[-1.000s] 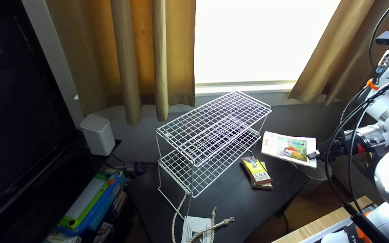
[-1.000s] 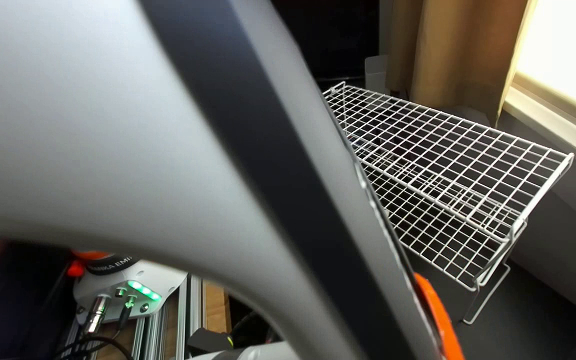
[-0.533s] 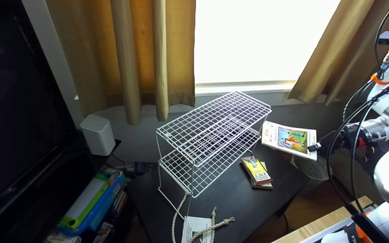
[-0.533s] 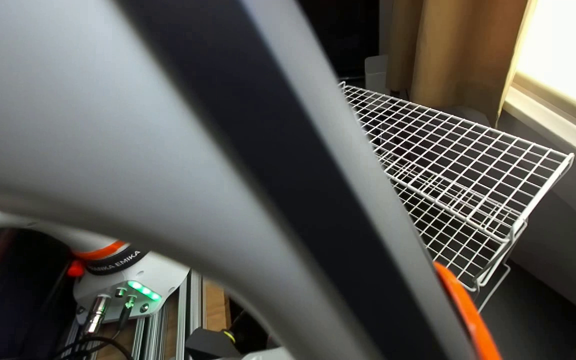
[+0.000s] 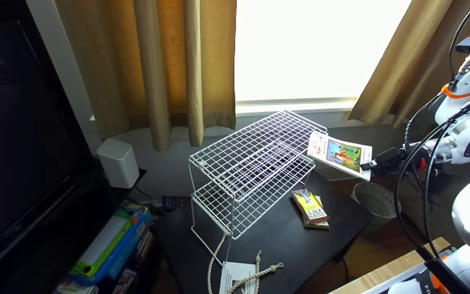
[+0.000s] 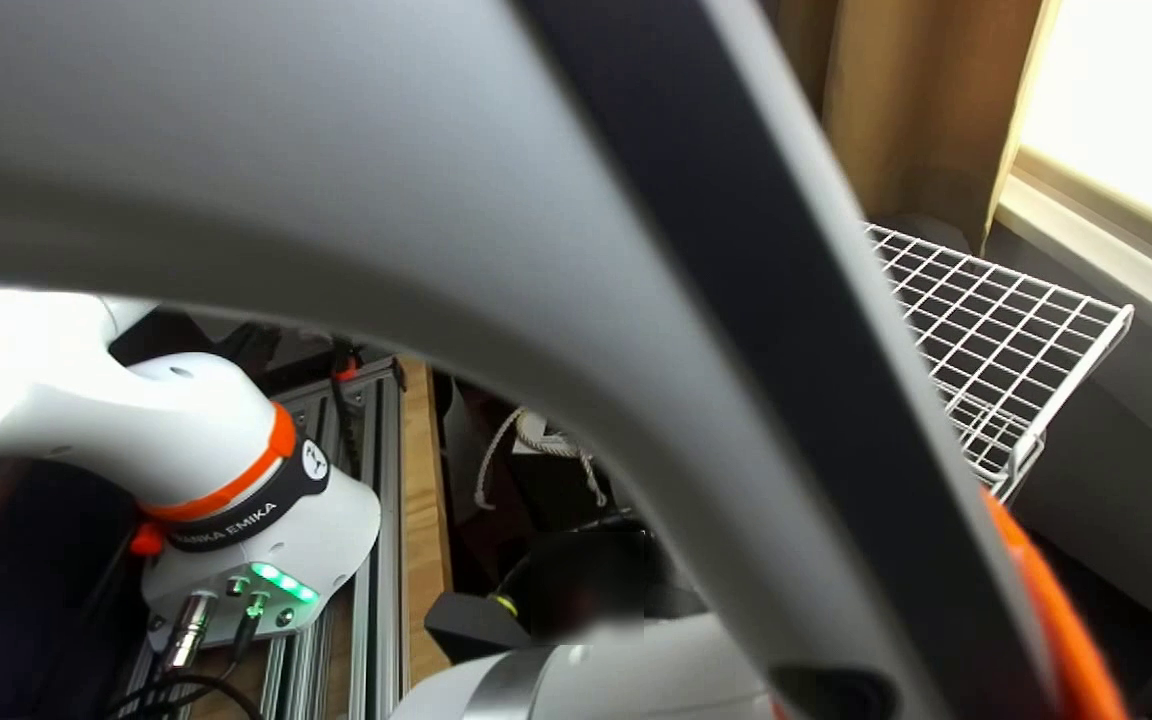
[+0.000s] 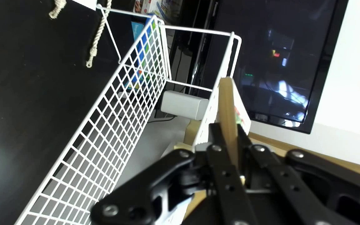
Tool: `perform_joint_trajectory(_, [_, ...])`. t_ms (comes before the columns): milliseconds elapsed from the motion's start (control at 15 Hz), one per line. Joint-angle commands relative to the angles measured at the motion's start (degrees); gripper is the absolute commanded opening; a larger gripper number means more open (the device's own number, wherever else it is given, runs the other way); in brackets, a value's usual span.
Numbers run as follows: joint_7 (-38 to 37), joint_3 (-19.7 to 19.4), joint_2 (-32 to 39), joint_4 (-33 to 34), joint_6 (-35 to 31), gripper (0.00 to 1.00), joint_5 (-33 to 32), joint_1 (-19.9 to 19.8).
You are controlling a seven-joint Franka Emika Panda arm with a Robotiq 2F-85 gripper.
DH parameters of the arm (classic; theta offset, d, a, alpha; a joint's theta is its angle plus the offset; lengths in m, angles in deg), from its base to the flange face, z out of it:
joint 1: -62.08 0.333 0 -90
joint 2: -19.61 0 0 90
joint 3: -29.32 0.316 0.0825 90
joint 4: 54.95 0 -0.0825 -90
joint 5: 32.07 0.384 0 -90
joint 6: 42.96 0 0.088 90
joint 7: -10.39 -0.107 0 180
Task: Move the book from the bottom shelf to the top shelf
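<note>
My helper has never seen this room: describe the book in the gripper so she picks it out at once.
Start from the white wire rack near the bright window. By the rack's end nearest the robot arm, the gripper holds the book in the air. Its white cover frames a colourful picture of figures on green, unlike the yellow-covered paperback lying on the dark table.

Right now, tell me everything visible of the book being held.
The book looks like a thin paperback: white-bordered cover, green picture with colourful figures, small print I can't read. The edge shown in the wrist view looks tan. The black fingers clamp it near one end, cover facing upward. In an exterior view its far end overlaps a corner of the top shelf; whether they touch, I can't tell.
</note>
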Motion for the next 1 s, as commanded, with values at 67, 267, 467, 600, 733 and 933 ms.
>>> perform_joint_trajectory(67, [-5.4,2.4,0.6,1.7,1.4,0.03,7.5,2.5])
perform_joint_trajectory(267, [-9.1,3.8,1.0,2.5,1.1,0.03,12.2,4.6])
perform_joint_trajectory(467, [-13.3,5.0,1.7,2.8,0.2,0.03,17.5,6.7])
perform_joint_trajectory(600, [-15.9,5.7,1.8,2.1,-1.3,0.03,22.0,8.4])
perform_joint_trajectory(733, [-18.0,6.4,1.8,1.2,-3.5,0.03,26.9,10.4])
perform_joint_trajectory(933, [-20.0,7.1,1.7,0.5,-7.8,0.03,32.4,13.2])
